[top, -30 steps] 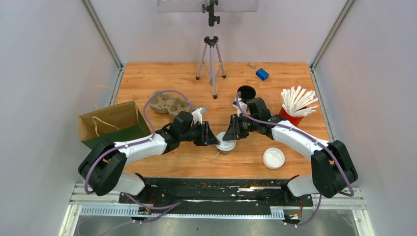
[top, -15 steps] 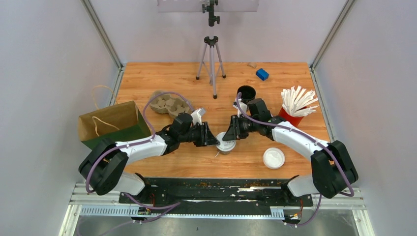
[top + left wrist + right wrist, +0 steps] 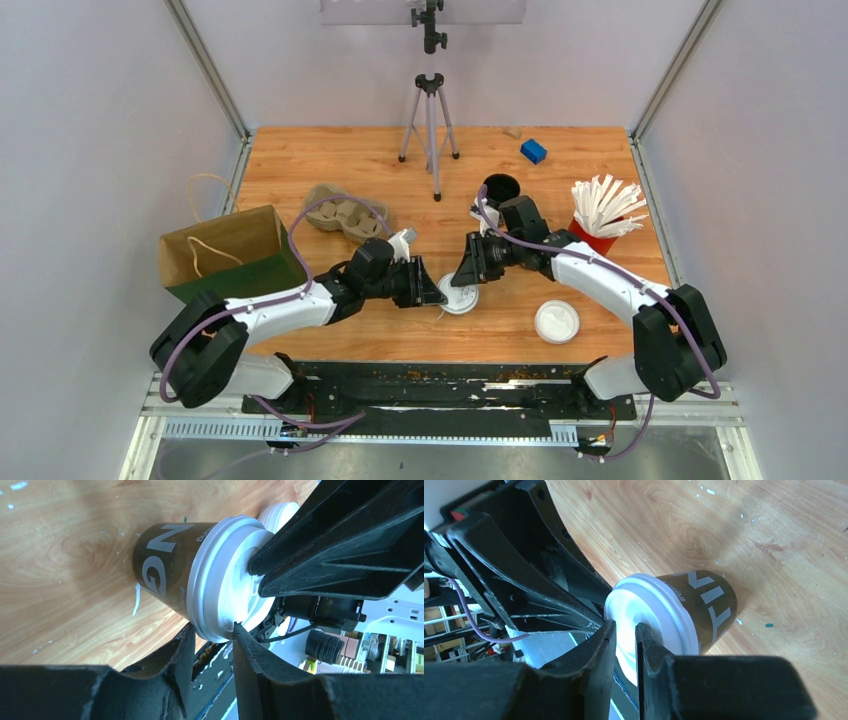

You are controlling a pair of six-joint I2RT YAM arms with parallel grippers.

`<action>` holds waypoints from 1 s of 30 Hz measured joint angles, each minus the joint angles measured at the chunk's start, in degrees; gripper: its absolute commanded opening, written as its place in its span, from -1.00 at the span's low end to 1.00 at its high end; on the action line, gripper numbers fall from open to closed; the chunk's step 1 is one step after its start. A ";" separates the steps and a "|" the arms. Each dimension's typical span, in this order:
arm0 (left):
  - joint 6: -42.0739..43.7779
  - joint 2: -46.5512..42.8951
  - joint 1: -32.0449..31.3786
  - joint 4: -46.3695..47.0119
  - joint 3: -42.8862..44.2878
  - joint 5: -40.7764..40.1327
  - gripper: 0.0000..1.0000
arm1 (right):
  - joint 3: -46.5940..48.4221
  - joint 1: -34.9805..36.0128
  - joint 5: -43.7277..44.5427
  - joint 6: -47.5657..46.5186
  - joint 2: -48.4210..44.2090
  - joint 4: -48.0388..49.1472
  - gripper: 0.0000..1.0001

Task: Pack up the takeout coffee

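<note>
Takeout coffee cup is standing tilted on the bench, nearer the arm bases than the cardboard carrier and off to its right, with its white lid sitting on it and both arms meeting over it tip to tip. Left fingers are pinching across the lid's rim, one lying under the rim by the dark cup wall and the other on the rim's top edge. Right fingers are drawn nearly together with only a thin slit showing, their tips resting on the lid's top face just inside its raised ring; whether they are nipping that ring or only pressing down, I cannot tell. I am reading this as the lid being seated or secured before the cup is going to the carrier. Doing it well is coming down to pressing straight down, not sideways, so the cup is not tipping on its narrow base; working round the rim rather than at one spot; and squeezing lightly, because thin plastic and paper are buckling easily. Lifting by the lid alone is looking risky, as it could be popping off; taking the cup wall below the rim would be serving better, with one arm backing off first so the fingers are not clashing
</note>
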 measured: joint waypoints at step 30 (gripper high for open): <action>16.26 1.55 4.61 -15.63 15.21 -1.68 0.09 | 1.42 2.95 6.93 2.08 -2.71 -3.06 -0.56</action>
